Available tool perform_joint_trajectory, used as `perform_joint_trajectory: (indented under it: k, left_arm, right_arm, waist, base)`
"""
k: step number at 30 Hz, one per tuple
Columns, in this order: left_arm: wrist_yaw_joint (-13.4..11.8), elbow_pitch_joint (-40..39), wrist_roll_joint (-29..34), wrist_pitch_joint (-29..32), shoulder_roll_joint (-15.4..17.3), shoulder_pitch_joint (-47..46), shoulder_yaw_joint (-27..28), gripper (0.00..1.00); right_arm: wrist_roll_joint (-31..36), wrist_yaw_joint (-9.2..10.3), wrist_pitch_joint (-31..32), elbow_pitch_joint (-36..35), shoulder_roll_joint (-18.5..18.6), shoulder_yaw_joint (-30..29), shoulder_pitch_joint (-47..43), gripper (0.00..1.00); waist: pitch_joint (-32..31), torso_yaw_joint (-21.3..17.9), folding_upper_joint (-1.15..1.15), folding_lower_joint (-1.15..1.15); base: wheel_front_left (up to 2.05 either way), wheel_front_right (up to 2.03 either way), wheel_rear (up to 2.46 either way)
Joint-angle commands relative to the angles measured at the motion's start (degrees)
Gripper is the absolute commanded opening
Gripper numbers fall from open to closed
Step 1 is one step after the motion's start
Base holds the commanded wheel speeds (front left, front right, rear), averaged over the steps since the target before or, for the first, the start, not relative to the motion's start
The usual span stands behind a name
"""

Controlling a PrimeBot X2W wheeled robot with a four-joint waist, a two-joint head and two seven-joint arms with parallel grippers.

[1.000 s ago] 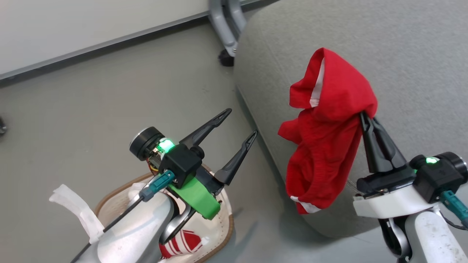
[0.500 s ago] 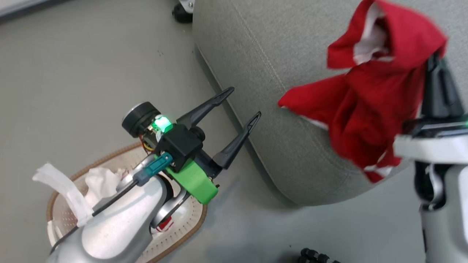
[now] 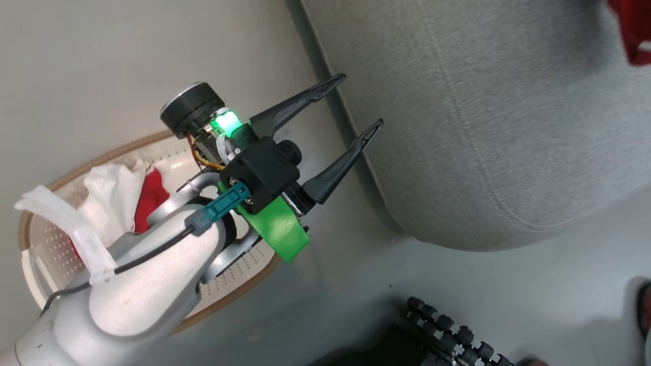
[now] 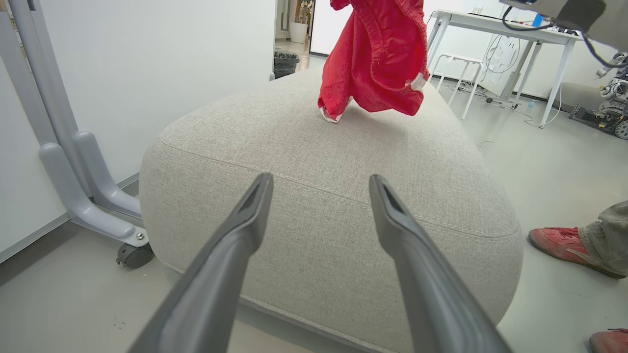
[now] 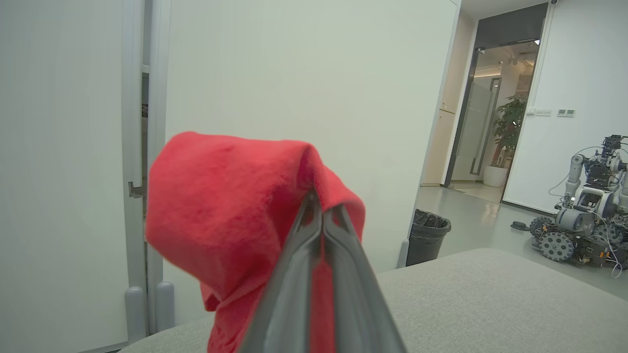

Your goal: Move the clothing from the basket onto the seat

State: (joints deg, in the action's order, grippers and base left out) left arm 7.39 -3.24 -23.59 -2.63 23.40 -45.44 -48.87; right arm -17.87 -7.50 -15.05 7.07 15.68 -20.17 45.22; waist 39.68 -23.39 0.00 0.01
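Observation:
My right gripper (image 5: 321, 205) is shut on a red piece of clothing (image 5: 225, 196), which drapes over its fingers. In the left wrist view that clothing (image 4: 378, 54) hangs over the light-grey seat (image 4: 333, 147), its lower end touching the seat's top. A corner of it (image 3: 633, 30) shows at the head view's top right. My left gripper (image 3: 360, 101) is open and holds nothing, beside the edge of the seat (image 3: 483, 127). More red and white clothing (image 3: 151, 195) lies in the basket, partly hidden by my left arm.
A grey stand on a caster (image 4: 88, 186) is by the wall, left of the seat. A person's red shoe (image 4: 559, 245) rests on the floor to the seat's right. Beyond the seat are a black bin (image 5: 427, 235), a white table (image 4: 515, 29) and another robot (image 5: 584, 215).
The head camera has swung, shifting the whole view. My right gripper has carried the red clothing from the seat's side to over its top. The left gripper stays open.

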Motion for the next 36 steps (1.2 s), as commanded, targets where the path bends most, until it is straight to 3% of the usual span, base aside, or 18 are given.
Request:
perform_joint_trajectory:
  k: [1, 6, 13, 14, 15, 20, 26, 32, 36]
  left_arm:
    - [0.1, -0.2, 0.2, 0.1, 0.8, -1.7, -0.2, 1.0]
    - [0.1, -0.2, 0.1, -0.6, 0.3, -3.4, -1.3, 1.0]
    - [0.1, 2.3, -0.5, -2.8, -0.4, -3.1, -2.3, 1.0]
    - [0.1, 2.7, -0.6, -3.3, -0.6, -2.9, -2.4, 1.0]
    - [0.1, 3.2, -0.9, -4.0, -0.9, -2.5, -2.4, 1.0]
    - [-1.0, 7.1, -1.6, -8.3, -2.5, -0.3, -1.9, 1.0]
    - [-3.3, 12.2, -4.3, -11.9, -4.9, 4.6, 1.1, 1.0]
    - [-5.7, 14.1, -6.9, -12.6, -9.1, 12.9, 10.4, 1.0]
    - [-5.1, 13.5, -5.0, -12.5, -11.7, 19.9, 18.8, 1.0]
  right_arm:
    - [0.1, 0.02, -0.2, 1.1, 0.7, -1.1, 1.8, 0.0]
    - [2.4, 0.03, -0.2, 8.4, 3.2, -3.3, 3.1, 0.0]
    - [6.0, 0.03, -0.2, 17.8, 1.7, -3.5, 1.2, 0.0]
    - [6.4, 0.03, -0.2, 18.1, 1.6, -3.6, 0.7, 0.3]
    - [6.7, 0.03, -0.2, 18.2, 1.2, -3.7, 0.2, 1.0]
    - [8.5, 0.03, -0.2, 13.2, -1.0, -3.3, -5.2, 1.0]
    - [8.4, 0.03, -0.2, 4.8, -2.5, 3.1, -14.6, 1.0]
    - [7.2, 0.02, -0.2, 1.2, -3.5, 12.3, -22.9, 1.0]
    - [7.0, 0.03, -0.2, 0.9, -4.7, 18.1, -26.3, 1.0]
  waist:
    - [7.6, 3.7, 0.0, -0.01]
    - [10.1, 5.9, 0.0, -0.01]
    - [10.0, 8.3, 0.0, -0.01]
    - [9.5, 8.6, 0.0, -0.01]
    - [8.8, 9.0, 0.0, -0.01]
    - [3.8, 10.9, 0.0, -0.01]
    - [-4.4, 13.1, 0.0, -0.01]
    - [-13.6, 16.6, 0.0, -0.01]
    - [-19.0, 19.1, 0.0, -0.01]
  base:
    - [0.0, 0.0, 0.0]
    - [0.0, 0.0, 0.0]
    - [0.0, 0.0, 0.0]
    - [0.0, 0.0, 0.0]
    - [0.0, 0.0, 0.0]
    - [0.0, 0.0, 0.0]
    - [0.0, 0.0, 0.0]
    - [0.0, 0.0, 0.0]
    - [0.0, 0.0, 0.0]
